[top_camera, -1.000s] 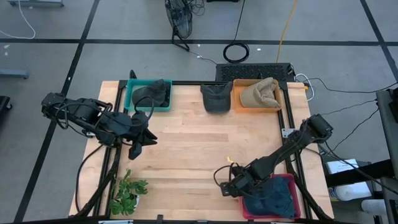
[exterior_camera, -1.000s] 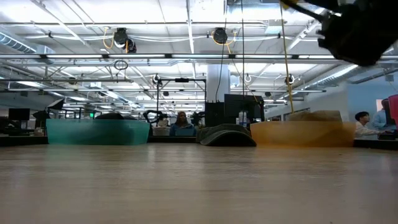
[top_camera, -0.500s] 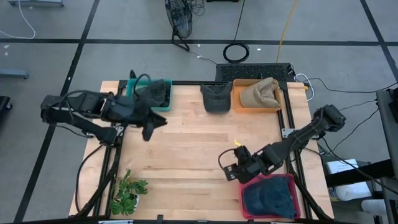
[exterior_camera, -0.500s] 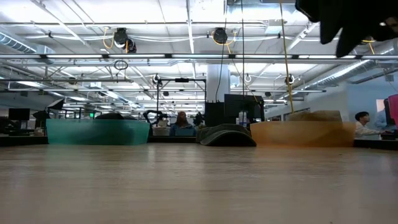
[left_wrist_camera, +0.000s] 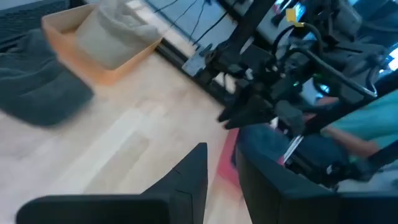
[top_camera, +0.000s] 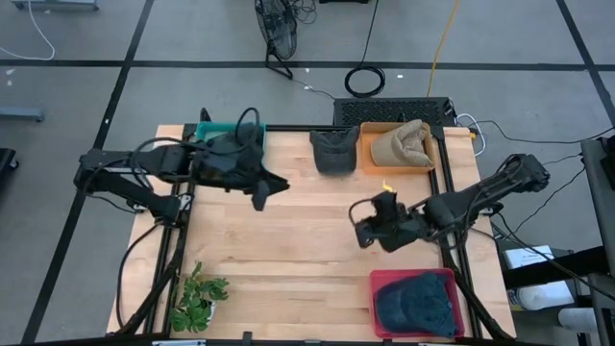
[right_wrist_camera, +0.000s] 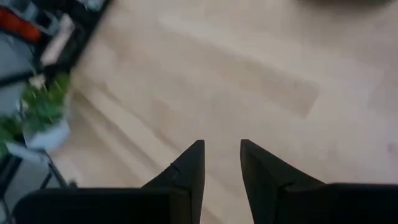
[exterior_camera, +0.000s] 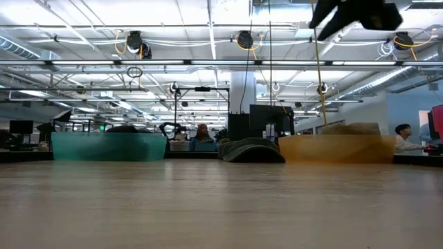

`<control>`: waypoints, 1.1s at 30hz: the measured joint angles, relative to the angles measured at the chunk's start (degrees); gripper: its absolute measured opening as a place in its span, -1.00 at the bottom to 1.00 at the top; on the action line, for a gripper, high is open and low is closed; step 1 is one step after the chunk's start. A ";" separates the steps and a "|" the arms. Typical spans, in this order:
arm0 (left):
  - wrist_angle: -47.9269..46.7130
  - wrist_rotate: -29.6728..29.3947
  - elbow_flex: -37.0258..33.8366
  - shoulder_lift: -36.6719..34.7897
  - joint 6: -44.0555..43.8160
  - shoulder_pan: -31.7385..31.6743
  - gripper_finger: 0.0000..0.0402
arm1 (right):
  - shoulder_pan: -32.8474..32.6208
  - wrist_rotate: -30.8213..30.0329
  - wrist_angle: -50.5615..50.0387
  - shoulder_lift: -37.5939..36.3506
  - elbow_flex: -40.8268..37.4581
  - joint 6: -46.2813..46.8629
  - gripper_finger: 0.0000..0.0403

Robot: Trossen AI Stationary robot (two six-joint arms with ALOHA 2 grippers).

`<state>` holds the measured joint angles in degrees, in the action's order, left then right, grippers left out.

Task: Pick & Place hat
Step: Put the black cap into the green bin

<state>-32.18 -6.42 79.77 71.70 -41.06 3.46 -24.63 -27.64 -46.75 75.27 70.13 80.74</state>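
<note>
A dark grey hat (top_camera: 333,151) lies on its brim at the table's far edge, between a teal bin (top_camera: 207,154) and an orange bin (top_camera: 377,159); it also shows in the low view (exterior_camera: 252,150) and the left wrist view (left_wrist_camera: 37,84). My left gripper (top_camera: 272,192) (left_wrist_camera: 221,155) hovers open over the table, right of the teal bin and short of the grey hat. My right gripper (top_camera: 357,223) (right_wrist_camera: 222,149) hovers open above bare wood in the right half. A blue hat (top_camera: 415,303) sits in a red bin (top_camera: 380,281).
The teal bin holds a dark hat (top_camera: 238,144). A tan hat (top_camera: 402,142) fills the orange bin. A potted plant (top_camera: 197,300) stands at the near-left corner. Bare wood (top_camera: 307,259) stretches across the table's middle. A dark arm (exterior_camera: 353,14) hangs at the top of the low view.
My left gripper has swung from the table's left side toward the right and the far edge, nearing the grey hat. My right gripper has drawn away from the red bin toward the far edge and turned. The blue hat stays in the red bin.
</note>
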 joint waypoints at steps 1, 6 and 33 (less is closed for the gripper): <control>1.54 -0.02 0.00 0.70 -0.36 0.00 -0.54 | 0.49 -1.21 0.02 -0.73 0.00 -0.93 -0.58; 8.94 -0.96 0.00 3.96 -1.38 -0.06 -0.54 | 3.24 -2.36 0.14 -3.26 0.00 -7.29 -0.58; 10.07 6.43 0.02 5.46 27.26 -25.19 -0.54 | 27.91 7.64 24.44 -3.93 -4.13 -28.98 -0.58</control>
<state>-22.11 0.01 79.79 77.17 -13.79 -21.72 3.28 -20.01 -22.31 71.34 66.00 51.76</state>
